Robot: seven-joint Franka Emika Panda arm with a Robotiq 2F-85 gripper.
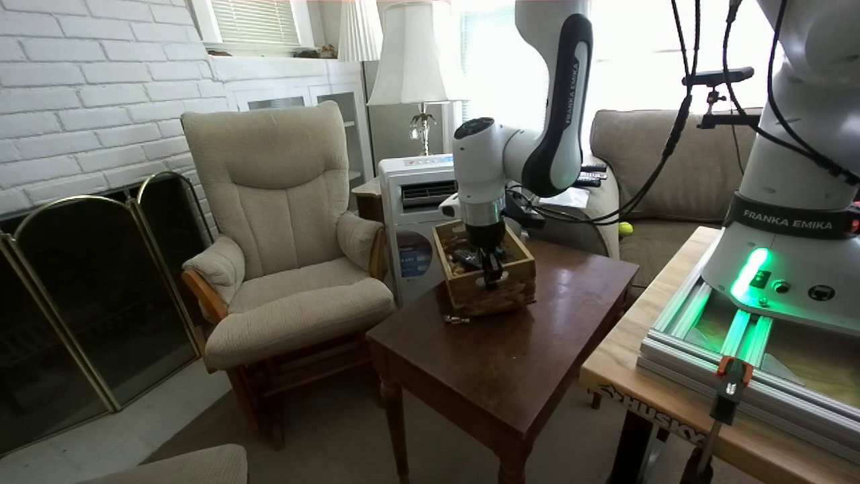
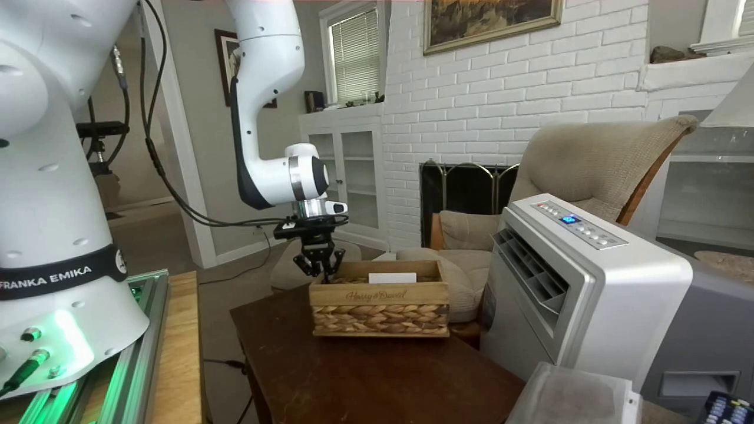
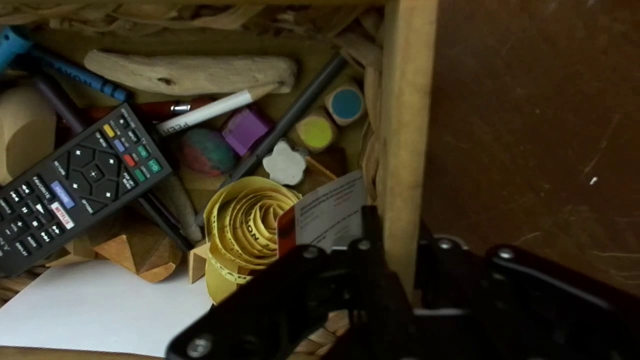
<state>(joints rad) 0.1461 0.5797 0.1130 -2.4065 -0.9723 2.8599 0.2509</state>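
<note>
Gripper point(image 3: 401, 230) has jaws narrow, clamped on end wall of the Harry & David basket point(image 2: 380, 320), one jaw in, one out. Basket's nr the desk point(image 1: 504, 359) edge facing the armchair point(image 1: 289, 202) (Netflix-key remote point(image 3: 92, 172), coiled yellow strip point(image 3: 240, 230) & driftwood pc. point(image 3: 192, 72) inside).

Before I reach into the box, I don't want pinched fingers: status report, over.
Gripper astride an end wall of the box, clamping unconfirmed. Box upright on table. Inside: printed card beside the inner finger, touch unclear; yellow roll near; remote farther off.
</note>
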